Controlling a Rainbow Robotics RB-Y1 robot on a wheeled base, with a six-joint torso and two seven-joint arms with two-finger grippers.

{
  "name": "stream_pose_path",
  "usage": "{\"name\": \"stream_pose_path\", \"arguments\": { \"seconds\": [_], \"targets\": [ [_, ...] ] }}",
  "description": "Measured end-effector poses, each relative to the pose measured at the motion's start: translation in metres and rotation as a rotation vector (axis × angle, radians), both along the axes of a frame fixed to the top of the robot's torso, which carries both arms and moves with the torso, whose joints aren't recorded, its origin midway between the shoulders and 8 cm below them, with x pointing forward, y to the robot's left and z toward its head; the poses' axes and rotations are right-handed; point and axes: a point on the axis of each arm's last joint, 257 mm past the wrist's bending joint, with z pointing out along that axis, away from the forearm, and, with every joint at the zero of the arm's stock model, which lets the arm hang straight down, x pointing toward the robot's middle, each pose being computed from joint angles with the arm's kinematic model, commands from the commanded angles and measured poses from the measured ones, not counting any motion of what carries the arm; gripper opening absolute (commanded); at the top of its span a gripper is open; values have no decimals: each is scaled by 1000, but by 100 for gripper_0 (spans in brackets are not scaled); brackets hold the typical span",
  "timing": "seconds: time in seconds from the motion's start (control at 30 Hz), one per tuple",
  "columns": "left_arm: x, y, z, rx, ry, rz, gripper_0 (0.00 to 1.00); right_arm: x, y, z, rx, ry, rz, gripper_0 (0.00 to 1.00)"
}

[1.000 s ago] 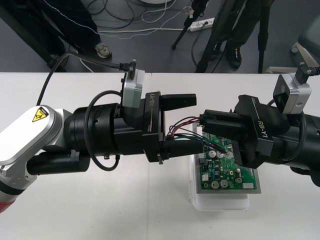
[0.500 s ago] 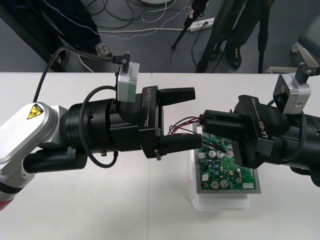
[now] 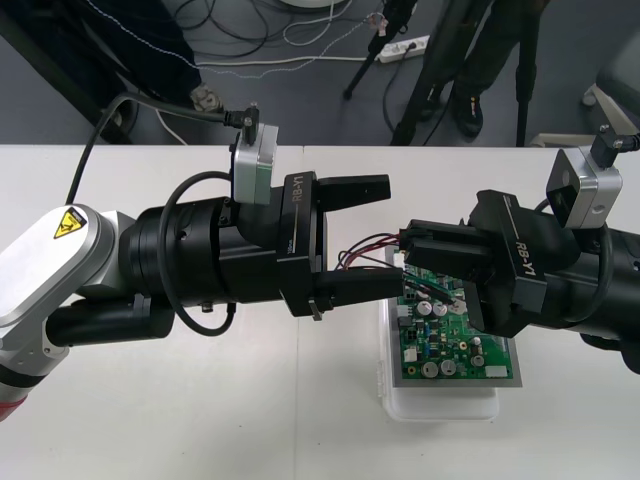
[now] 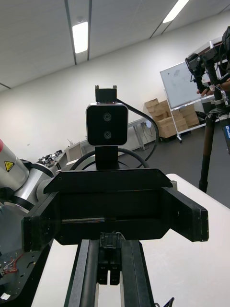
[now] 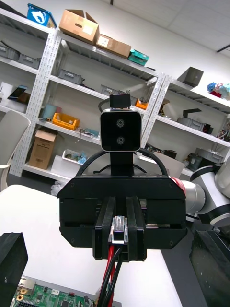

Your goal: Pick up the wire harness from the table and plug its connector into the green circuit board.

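Left gripper (image 3: 392, 235) has slid back toward its own side and rolled a bit vs 1 s ago. No change over the last half sec, so it looks paused. Its fingers are wide apart, one above and one below the harness (image 3: 360, 248) wires, gripping nothing. Right gripper (image 3: 412, 245) hasn't shifted. It's clamped narrow on the plug (image 5: 118, 235); left wrist cam shows red + black wires hanging out under it.

Wires loop from the plug into the gap btw the left fingers. Socket end is hidden, can't tell where it sits. Harness is up off the table (image 3: 200, 400), held above the far-left part of the board (image 3: 450, 340). Plug is not in the board as far as can be seen.

Meaning, prob.: handover is still to come, left is open and about to close on the harness, and right now has sole hold. What's next is left closing on the harness and right letting go, then the insertion itself: bring the plug down onto its header on the board, squarely lined up.

Risk: left's lower finger lies close by the board's left edge w/ the slack wires right beside it. They could snag or tug the plug askew if right moves before left has a grip.
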Motion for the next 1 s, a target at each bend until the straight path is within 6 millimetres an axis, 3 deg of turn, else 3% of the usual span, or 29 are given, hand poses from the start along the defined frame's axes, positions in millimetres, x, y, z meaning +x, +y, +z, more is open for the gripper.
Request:
{"name": "stream_pose_path", "arguments": {
  "seconds": [0.77,0.8,0.87,0.9,1.0],
  "targets": [
    [1,3,-7,11,13,9,100,0,0,0,-2,-17,-4,0],
    [1,3,-7,11,13,9,83,0,0,0,-2,-17,-4,0],
    [1,3,-7,11,13,9,6,0,0,0,-2,-17,-4,0],
    [1,3,-7,11,13,9,0,0,0,0,-2,-17,-4,0],
    [1,3,-7,11,13,9,0,0,0,0,-2,-17,-4,0]
  ]
}}
